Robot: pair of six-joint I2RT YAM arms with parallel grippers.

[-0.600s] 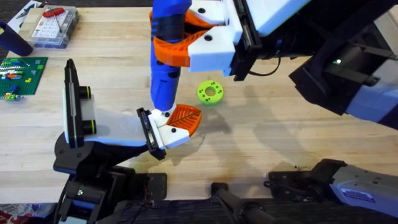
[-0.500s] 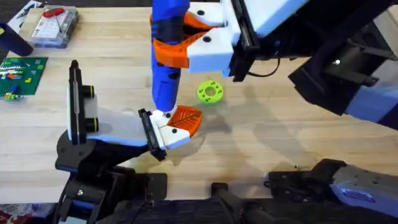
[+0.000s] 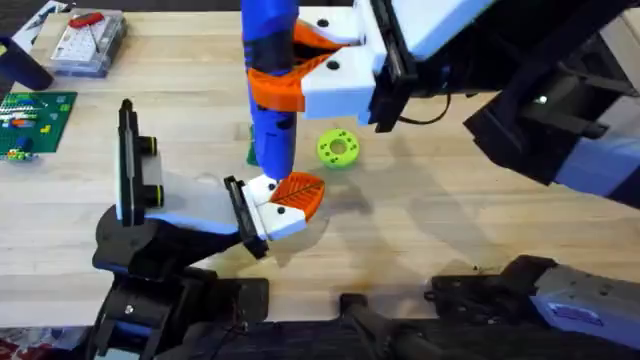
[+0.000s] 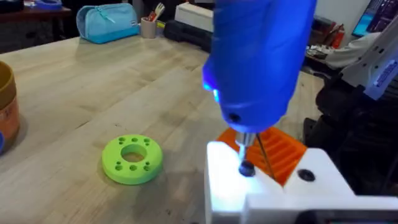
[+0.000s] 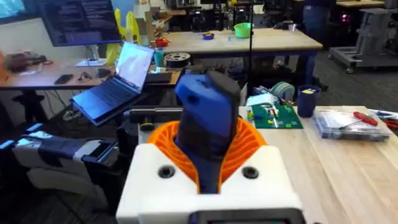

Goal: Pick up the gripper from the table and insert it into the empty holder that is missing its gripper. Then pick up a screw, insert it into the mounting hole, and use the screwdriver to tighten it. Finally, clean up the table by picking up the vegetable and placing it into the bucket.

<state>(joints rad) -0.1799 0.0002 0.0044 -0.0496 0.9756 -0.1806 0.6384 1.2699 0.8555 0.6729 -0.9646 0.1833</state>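
Nearest, the left claw [image 3: 283, 203] lies low over the worktop [image 3: 450, 200] just left of centre, its white body ending in orange ribbed pads [image 3: 298, 190]; whether its fingers are parted I cannot tell. In the left wrist view a dark screw [image 4: 246, 168] sits on the white block beside those pads, and the thin metal tip of the screwdriver [image 4: 258, 56] comes down onto it, upright. Seen from above, the screwdriver [image 3: 270, 90] stands tall and blue with a black band, its tip at the left claw and its handle rising close under the camera. The right claw [image 3: 290, 65] reaches in from the right and is clamped on that handle, orange pads pressed to either side; the right wrist view shows the blue handle [image 5: 208, 124] wedged between the orange pads of the right claw [image 5: 208, 149]. Just right of the screwdriver lies a lime-green disc [image 3: 338, 148] with small holes, flat on the wood and apart from both claws. A sliver of dark green, perhaps the vegetable [image 3: 250, 152], peeks out just left of the shaft. Farther off at the far left sit a green board [image 3: 30, 118] and a clear parts box [image 3: 88, 40].
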